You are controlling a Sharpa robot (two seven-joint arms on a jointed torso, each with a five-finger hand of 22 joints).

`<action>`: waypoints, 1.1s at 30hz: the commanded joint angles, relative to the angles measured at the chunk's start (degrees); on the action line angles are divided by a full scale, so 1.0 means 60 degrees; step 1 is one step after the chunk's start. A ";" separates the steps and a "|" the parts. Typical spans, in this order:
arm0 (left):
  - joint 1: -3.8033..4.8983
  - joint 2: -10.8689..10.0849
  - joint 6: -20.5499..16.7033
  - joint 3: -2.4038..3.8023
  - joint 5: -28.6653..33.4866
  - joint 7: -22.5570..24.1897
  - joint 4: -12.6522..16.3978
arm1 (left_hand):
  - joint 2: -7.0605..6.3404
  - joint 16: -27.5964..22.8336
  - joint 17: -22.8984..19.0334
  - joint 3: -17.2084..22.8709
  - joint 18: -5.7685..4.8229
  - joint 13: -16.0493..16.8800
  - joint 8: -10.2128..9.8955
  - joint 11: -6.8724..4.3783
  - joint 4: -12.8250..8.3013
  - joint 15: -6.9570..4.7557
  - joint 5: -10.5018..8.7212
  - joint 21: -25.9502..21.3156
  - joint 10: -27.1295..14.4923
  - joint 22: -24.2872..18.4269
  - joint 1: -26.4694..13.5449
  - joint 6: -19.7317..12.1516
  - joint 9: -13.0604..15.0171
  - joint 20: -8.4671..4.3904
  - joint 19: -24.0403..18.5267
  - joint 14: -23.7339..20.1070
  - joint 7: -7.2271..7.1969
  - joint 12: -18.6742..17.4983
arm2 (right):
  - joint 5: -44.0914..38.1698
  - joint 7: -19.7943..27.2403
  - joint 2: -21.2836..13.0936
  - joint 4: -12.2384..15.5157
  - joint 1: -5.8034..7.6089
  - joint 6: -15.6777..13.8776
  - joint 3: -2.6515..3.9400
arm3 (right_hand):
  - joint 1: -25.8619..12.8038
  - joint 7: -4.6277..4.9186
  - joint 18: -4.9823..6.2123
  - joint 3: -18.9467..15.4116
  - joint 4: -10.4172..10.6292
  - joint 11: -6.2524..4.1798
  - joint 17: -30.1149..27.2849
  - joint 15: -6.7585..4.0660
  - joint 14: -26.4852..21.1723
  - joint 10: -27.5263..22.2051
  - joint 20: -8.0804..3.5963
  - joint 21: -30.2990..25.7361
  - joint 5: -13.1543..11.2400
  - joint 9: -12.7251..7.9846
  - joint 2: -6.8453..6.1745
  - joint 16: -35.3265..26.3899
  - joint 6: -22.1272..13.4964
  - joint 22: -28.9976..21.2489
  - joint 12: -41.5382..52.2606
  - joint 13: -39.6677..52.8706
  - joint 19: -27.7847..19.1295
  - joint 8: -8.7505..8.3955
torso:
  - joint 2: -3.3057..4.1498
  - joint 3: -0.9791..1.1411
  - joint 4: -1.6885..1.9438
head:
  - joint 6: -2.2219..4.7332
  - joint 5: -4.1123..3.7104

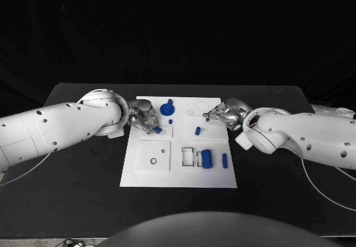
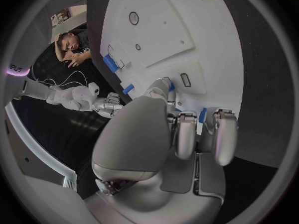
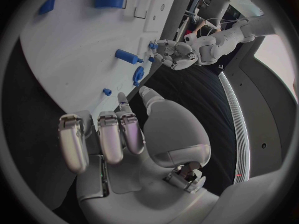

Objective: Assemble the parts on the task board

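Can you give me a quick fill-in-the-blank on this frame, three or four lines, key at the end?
1. The left hand holds a small ____ part over the task board.
2. The right hand hovers at the board's far right edge and holds ____.
3. The blue gear stands near the board's ____ edge, away from the robot.
4. The blue cylinder lies on the board nearer the ____ arm.

Missing words: blue; nothing; far; right

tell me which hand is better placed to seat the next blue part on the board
Left, probably. The left hand already pinches a small blue part over the task board; the right hand holds nothing.
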 commanded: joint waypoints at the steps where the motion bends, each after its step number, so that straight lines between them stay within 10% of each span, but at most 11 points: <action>1: -0.0001 0.0047 0.0137 0.0003 0.0007 0.0051 -0.0002 | 0.0030 0.0024 0.2514 0.0082 -0.0070 0.2479 0.0039 0.0079 0.0010 0.0048 -0.0129 0.0023 0.1011 0.2516 -0.0113 0.0073 -0.0028 0.0049 0.1006 0.0993 0.0000 -0.0036 | -0.0076 0.0073 0.0008 0.0016 -0.0006 0.0026 -0.0001 | 0.0069 0.0053 -0.0065 -0.0042 0.0004 0.0042 0.2515 0.0079 0.1012 0.1009 0.0070 0.0043 0.0033 0.0013 0.0032 0.0039 -0.0032 0.2516 0.0038 0.2515 0.1000 0.0043 | 0.0006 -0.0001 -0.0001 | 0.0002 -0.0002; 33: -0.0011 -0.0021 -0.0293 0.0008 0.0051 0.0235 0.0081 | 0.0035 0.0024 0.2514 0.0511 -0.0070 0.2479 0.0547 -0.0241 0.0012 -0.0170 -0.0383 0.0023 0.1011 0.2516 -0.0323 0.1035 0.0048 0.0070 0.1006 0.0993 -0.0352 -0.0036 | -0.0076 0.0067 0.0010 -0.0004 -0.0006 0.0029 -0.0001 | 0.0077 0.0058 -0.0065 -0.0048 0.0008 0.0049 0.2515 0.0087 0.1012 0.1009 0.0078 0.0043 0.0039 0.0014 0.0045 0.0039 -0.0034 0.2516 0.0038 0.2515 0.1000 0.0057 | 0.0000 -0.0006 0.0009 | 0.0002 -0.0040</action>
